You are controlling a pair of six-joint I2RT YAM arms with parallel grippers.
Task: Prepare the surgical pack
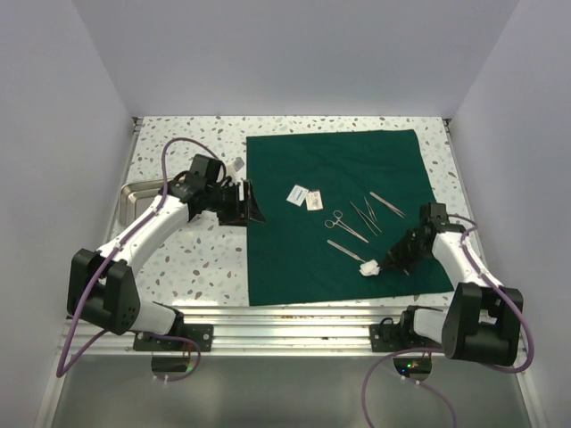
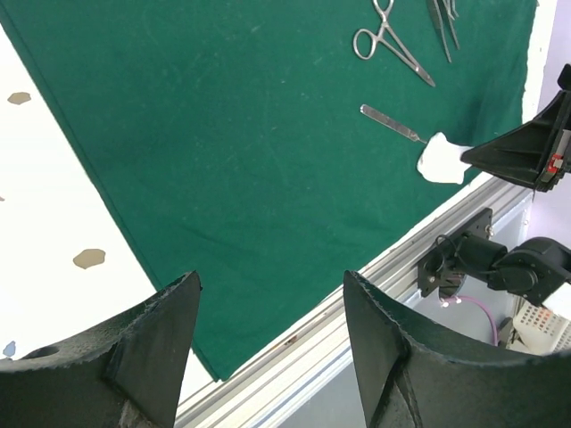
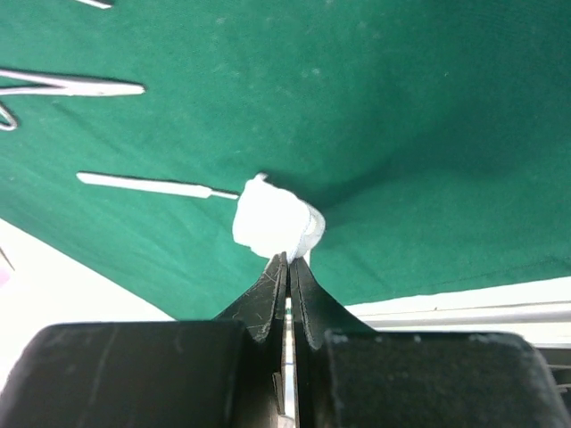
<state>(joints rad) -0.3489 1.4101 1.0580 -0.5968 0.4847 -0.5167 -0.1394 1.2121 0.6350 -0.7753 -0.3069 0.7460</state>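
Surgical pack (image 1: 285, 259), your big dark green cloth, lies spread flat on the worktop (image 1: 205, 259) between the two arms, its near edge along the metal rail.

Your right gripper (image 1: 385, 263) is clenched tight, its tips against the right side of the white gauze wad (image 1: 368, 267), which sits on the cloth close to that near edge. I cannot tell whether a corner of gauze is caught between the tips. The cloth looks puckered just beside the wad, so you may be pinching fabric too.

I judge the step in hand to be picking up the gauze. Lift slowly and straight up, and watch the cloth. If it rises with the wad, let go and take the wad higher on its body. Mind the flat slim handle (image 1: 341, 250), whose tip lies right at the wad.

Your left gripper (image 1: 254, 207) hangs released and empty over the cloth's left edge. Keep it clear, or press that edge down if the cloth drags.

Your count:
- one cloth
- one gauze wad
- one ring-handled clamp (image 1: 345, 225)
- one flat handle
- two small white packets (image 1: 297, 194)
- slim pointed pieces (image 1: 386, 204), three as I read them, though two lie close together and may be one pair of tweezers
- one steel tray (image 1: 134, 187), on the bare worktop to the left, partly behind your left arm
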